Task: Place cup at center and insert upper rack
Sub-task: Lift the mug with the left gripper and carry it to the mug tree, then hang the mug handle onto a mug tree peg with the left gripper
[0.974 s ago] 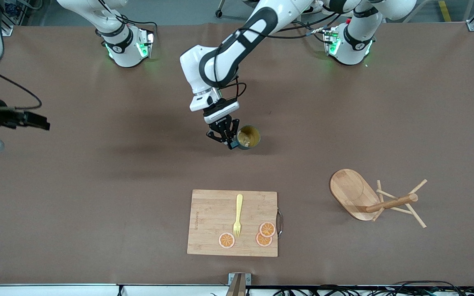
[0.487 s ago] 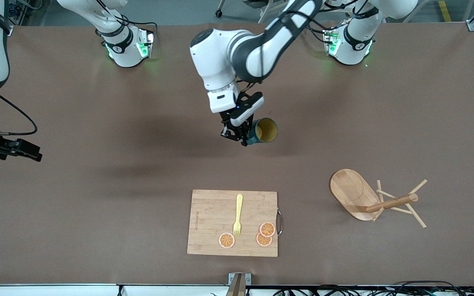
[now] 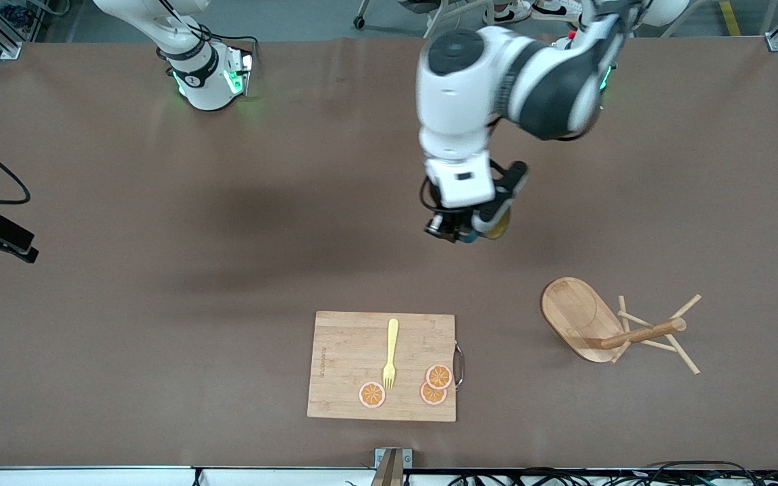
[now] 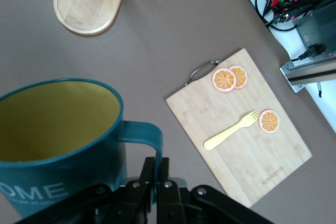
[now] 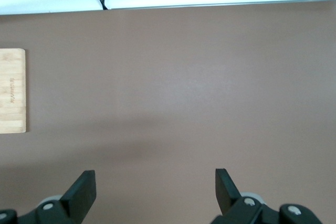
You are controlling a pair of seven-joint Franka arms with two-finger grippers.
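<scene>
- The left hand (image 4: 156, 195) hangs in the air over the middle of the bench (image 3: 159, 304), its fingers pinched shut on the handle of the cup (image 4: 58, 145).
- The cup rides just beside that hand, mouth open and yellow inside, teal outside with white lettering; in the front view only a sliver of it (image 3: 494, 226) shows under the wrist.
- Below the left hand and nearer the front camera lies the cutting board (image 3: 382, 364), flat on the bench, with a metal handle on the edge toward the left arm's end.
- On the board rest a yellow fork (image 3: 390, 354) and three orange slices (image 3: 438, 376); two slices overlap, the third (image 3: 372, 395) lies apart by the fork's tines.
- The upper rack (image 3: 615, 331) stands upright, well apart from the left hand, toward the left arm's end of the bench; its oval base (image 4: 90, 1) lies flat on the bench and the pegs are up in the air.
- The right hand (image 5: 155, 195) waits at the right arm's end, fingers spread wide and holding nothing, over bare bench beside the board's corner (image 5: 11, 90).
</scene>
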